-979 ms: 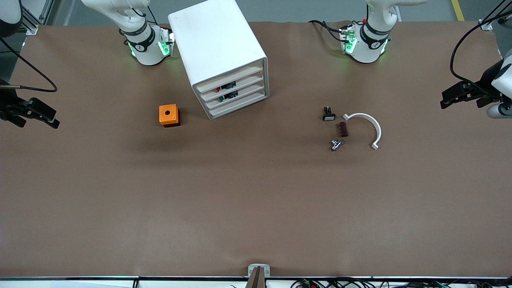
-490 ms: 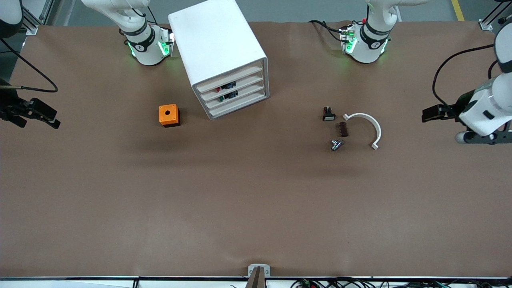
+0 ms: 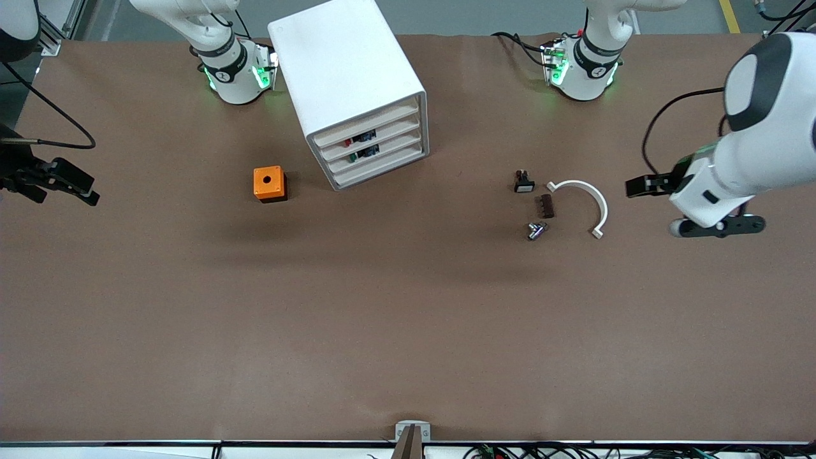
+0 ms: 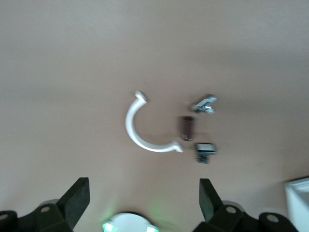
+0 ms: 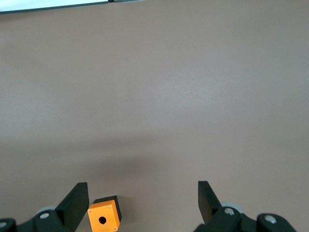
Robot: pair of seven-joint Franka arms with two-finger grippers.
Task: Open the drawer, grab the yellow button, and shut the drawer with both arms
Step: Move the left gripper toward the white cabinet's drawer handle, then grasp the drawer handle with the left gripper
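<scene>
A white cabinet (image 3: 347, 70) stands between the two arm bases, and its stacked drawers (image 3: 376, 152) are all pushed in. Small red, green and blue bits show through the drawer fronts. The button is in view. My left gripper (image 3: 637, 187) (image 4: 144, 181) hangs open and holds nothing. It is over the table beside a white arc piece, toward the left arm's end. My right gripper (image 3: 83, 190) (image 5: 143, 184) is open too, with nothing in it, and waits over the table's edge at the right arm's end.
An orange box (image 3: 268, 183) (image 5: 104, 218) with a round hole sits beside the cabinet. Toward the left arm's end lie a white arc (image 3: 586, 201) (image 4: 145, 128), a black part with a white face (image 3: 523, 182) (image 4: 204, 151), a brown block (image 3: 546, 206) and a metal piece (image 3: 536, 230).
The left arm has swung in from the table's end toward the white arc, and its gripper is still open. The right gripper has barely moved.
</scene>
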